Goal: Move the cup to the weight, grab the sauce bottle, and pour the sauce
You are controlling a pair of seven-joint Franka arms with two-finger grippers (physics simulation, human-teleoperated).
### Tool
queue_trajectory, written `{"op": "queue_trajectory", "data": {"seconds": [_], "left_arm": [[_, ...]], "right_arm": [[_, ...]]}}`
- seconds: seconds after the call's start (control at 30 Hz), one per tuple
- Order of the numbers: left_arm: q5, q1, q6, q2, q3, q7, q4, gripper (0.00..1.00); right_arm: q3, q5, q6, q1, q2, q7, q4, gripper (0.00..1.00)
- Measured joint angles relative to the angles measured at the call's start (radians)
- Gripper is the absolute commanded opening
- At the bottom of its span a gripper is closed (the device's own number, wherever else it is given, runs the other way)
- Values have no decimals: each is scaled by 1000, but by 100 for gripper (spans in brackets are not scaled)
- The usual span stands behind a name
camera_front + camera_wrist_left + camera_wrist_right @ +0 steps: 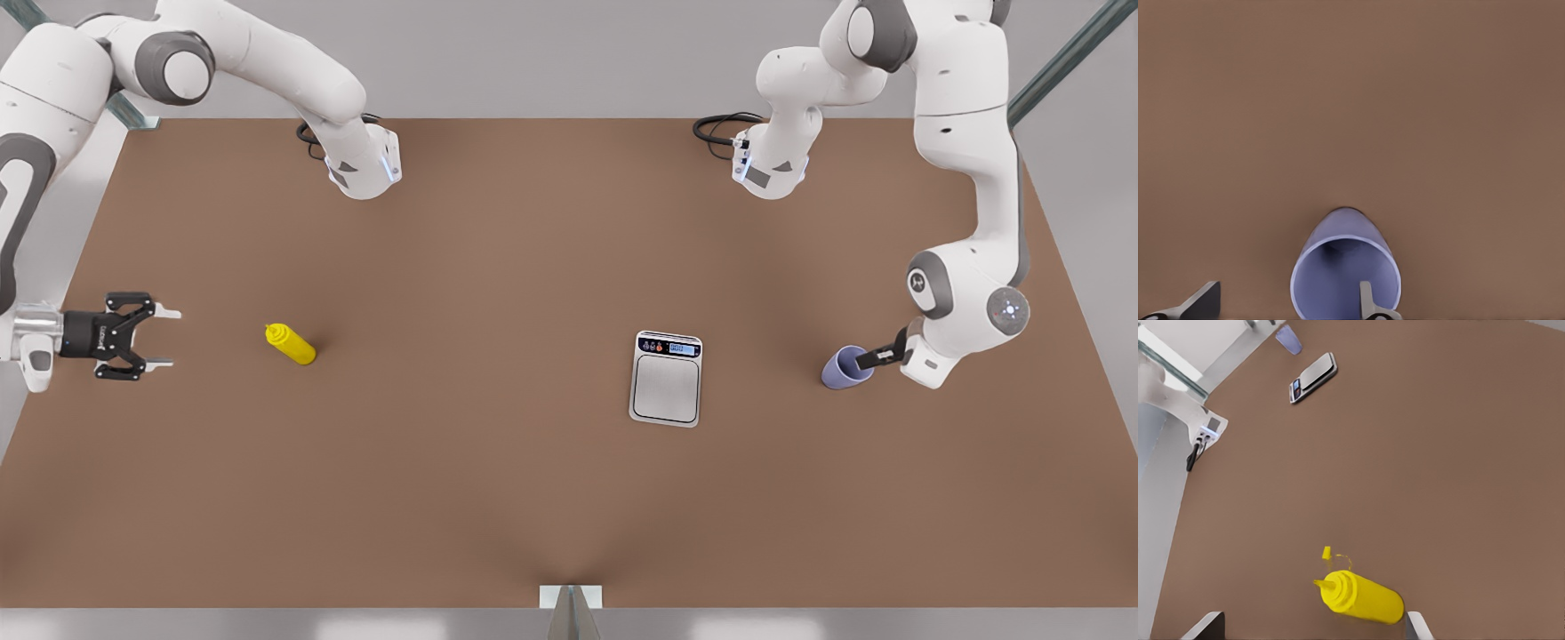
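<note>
- Left gripper [861, 360] is at the cup [845, 368], on the front view's right. One finger [1368, 301] sits inside the mouth and the other [1199, 301] stands well outside the wall, so the jaws are apart and not yet closed on the rim.
- The cup stands upright on the table [498, 498]. It looks light, thin-walled and stiff. Judgement: pinch the rim wall; the smooth surface may slip.
- The scale [667, 378] lies flat, well apart from the cup, with its plate bare.
- Right gripper [142, 338] waits at the front view's left, fingers spread, holding nothing.
- The sauce bottle [291, 344] stands upright near that gripper. It looks light and squeezable. Judgement: grip mid-body, gently.
- A small yellow speck [1327, 553] lies just beside the bottle.
</note>
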Motion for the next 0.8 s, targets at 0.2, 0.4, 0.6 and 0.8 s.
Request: {"op": "queue_trajectory", "data": {"seconds": [0.2,0.4,0.6,0.8], "left_arm": [[-2,-1,12,47,1,-3,8,100],[-2,-1,24,110,0,-3,34,100],[-2,-2,25,112,-1,-4,35,44],[-13,-2,25,126,-1,-8,35,21]], "right_arm": [[4,29,98,-138,11,-284,-147,100],[3,189,208,-195,70,-423,-298,100],[2,231,252,-172,98,-641,-320,100],[5,298,249,-203,169,-778,-375,100]]}}
